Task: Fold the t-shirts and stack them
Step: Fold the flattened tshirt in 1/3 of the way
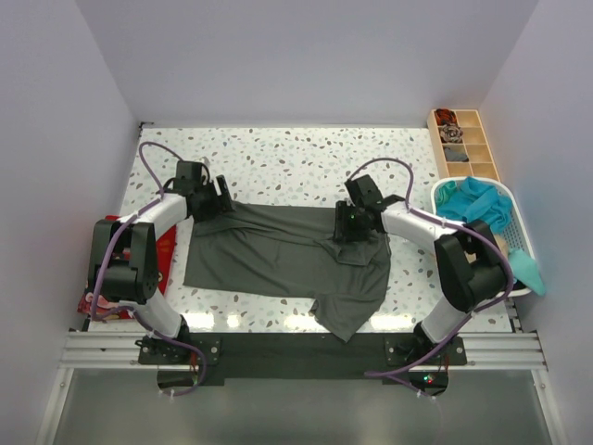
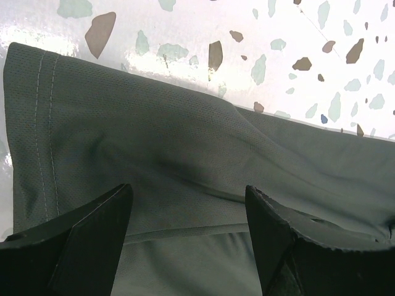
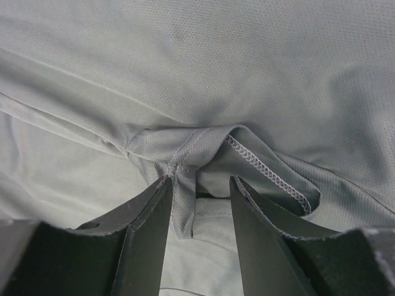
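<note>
**At table centre: one shirt laid out, both grippers on it**

In the top view I count two arms, one dark grey-green t-shirt (image 1: 278, 255) spread on the speckled table (image 1: 296, 158), and one red t-shirt (image 1: 165, 255) at the left edge, half hidden by the left arm. There is one white basket (image 1: 434, 199) at the right with teal cloth (image 1: 477, 206) in it; I can't count the pieces. One wooden divider tray (image 1: 478, 137) sits behind it.

The left gripper (image 1: 211, 202) is at the shirt's far left corner, and the right gripper (image 1: 352, 230) is on its right half.

Only the wrist views show the jaws. On the left they are spread wide over a stitched hem, pinching nothing. On the right the gap is narrower and straddles a bunched seam tab (image 3: 182, 209). The tab touches one finger (image 3: 145, 228) and is clear of the other, so it isn't clamped.
</note>
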Robot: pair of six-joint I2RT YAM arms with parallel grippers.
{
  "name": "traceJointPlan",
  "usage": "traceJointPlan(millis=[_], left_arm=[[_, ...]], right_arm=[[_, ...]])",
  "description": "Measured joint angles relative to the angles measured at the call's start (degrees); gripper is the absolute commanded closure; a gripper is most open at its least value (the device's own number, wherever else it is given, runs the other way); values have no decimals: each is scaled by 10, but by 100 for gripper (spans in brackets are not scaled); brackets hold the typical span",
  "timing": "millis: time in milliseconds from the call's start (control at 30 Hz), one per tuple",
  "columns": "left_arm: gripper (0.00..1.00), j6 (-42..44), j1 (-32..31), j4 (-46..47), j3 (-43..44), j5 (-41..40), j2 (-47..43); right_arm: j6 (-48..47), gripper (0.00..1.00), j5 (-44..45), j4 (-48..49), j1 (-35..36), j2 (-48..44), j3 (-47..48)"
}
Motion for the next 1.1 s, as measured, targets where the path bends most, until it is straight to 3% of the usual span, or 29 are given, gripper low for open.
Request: traceJointPlan(millis=[167, 200, 333, 467, 500, 700, 1100], left_arm=[[16, 0, 0, 2, -1, 1, 0], [0, 0, 0, 2, -1, 2, 0], [0, 4, 0, 7, -9, 2, -3], [0, 4, 0, 7, -13, 2, -4], [0, 4, 0, 7, -13, 2, -4], [0, 4, 0, 7, -13, 2, -4], [0, 4, 0, 7, -13, 10, -4]], right_arm=[[0, 54, -3, 23, 0, 1, -3], [0, 54, -3, 28, 0, 1, -3], [-1, 56, -6, 47, 0, 9, -3], [-2, 69, -14, 53, 0, 30, -3], [-2, 78, -16, 53, 0, 33, -3], [-8, 89, -22, 64, 0, 36, -3], [-16, 90, -39, 36, 6, -73, -20]])
